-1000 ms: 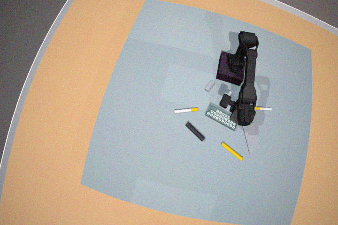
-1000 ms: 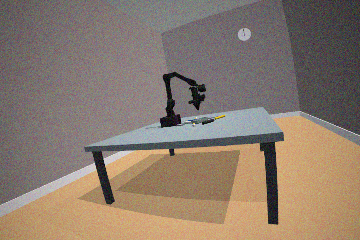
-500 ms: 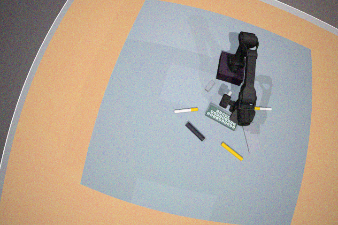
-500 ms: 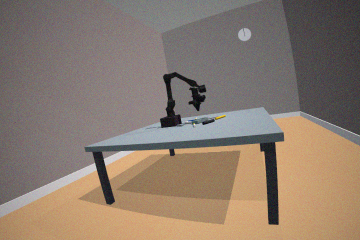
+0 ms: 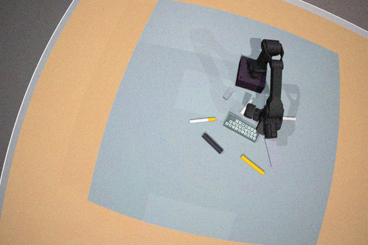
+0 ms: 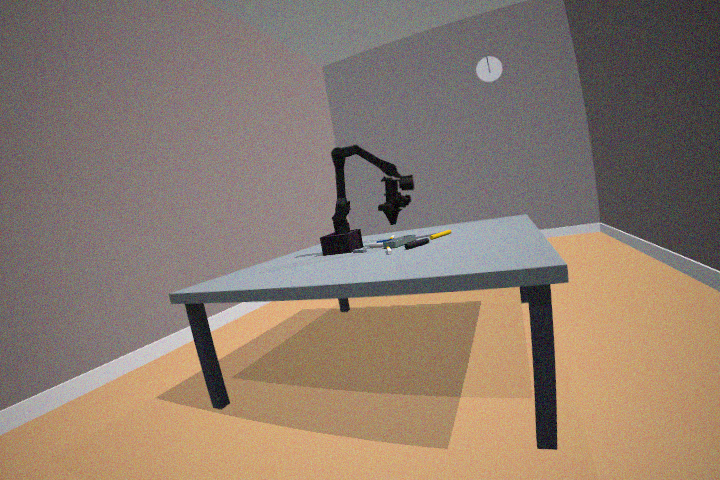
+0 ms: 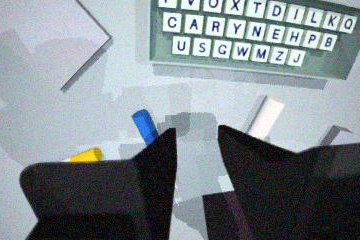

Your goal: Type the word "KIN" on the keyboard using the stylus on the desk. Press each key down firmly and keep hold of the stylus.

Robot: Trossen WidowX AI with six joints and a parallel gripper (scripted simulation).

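Top view: one keyboard (image 5: 241,127) (image 6: 400,241) (image 7: 315,57), white-keyed, partly beneath the arm (image 5: 275,83) (image 6: 340,181); one black bar (image 5: 212,143) (image 6: 416,243) and one yellow stick (image 5: 252,165) (image 6: 440,234), apart from it.

Exterior view: one gripper (image 5: 260,128) (image 6: 392,223) (image 7: 196,133), pointing down, raised above the desk (image 5: 161,161) (image 6: 315,277) (image 7: 123,95).

Wrist view: gripper fingers parted, nothing grasped; one blue stylus (image 5: 265,106) (image 6: 383,241) (image 7: 145,126) on the desk (its lower part hidden behind a finger), near the keyboard's lettered rows; one white cylinder (image 7: 267,116) opposite.
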